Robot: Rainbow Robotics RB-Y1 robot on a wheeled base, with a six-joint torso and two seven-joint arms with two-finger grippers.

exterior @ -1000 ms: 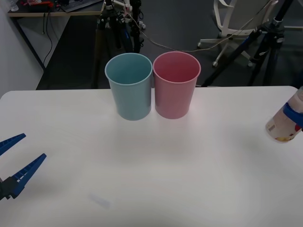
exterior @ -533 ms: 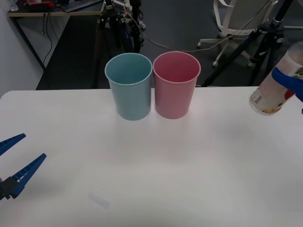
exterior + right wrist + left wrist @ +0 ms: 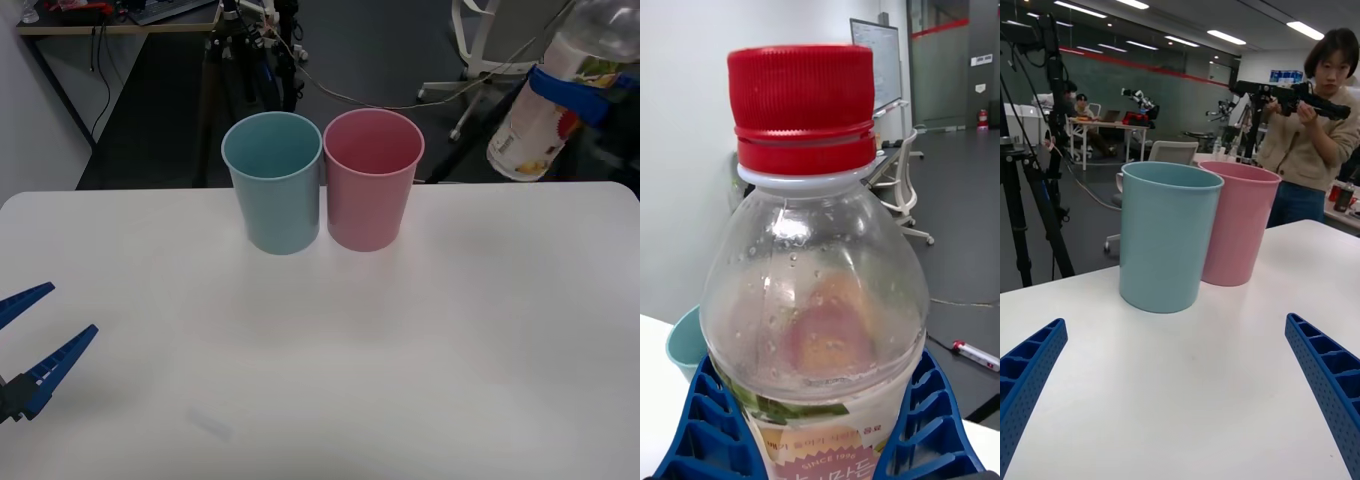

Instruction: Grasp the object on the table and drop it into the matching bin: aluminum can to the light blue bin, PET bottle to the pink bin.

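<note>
PET bottle (image 3: 545, 105) clamped in right end effector (image 3: 572, 92), held aloft

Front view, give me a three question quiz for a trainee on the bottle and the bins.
1. True or false: the bottle is inside the pink bin.
2. Which gripper holds the bottle? A) left gripper B) right gripper
3. Fill in: the bin on the robot's left is the ____ bin.

Key: 1 false, it is held in the air, to the right of the bins. 2 B; the left one sits open, well above the table. 3 blue.
</note>
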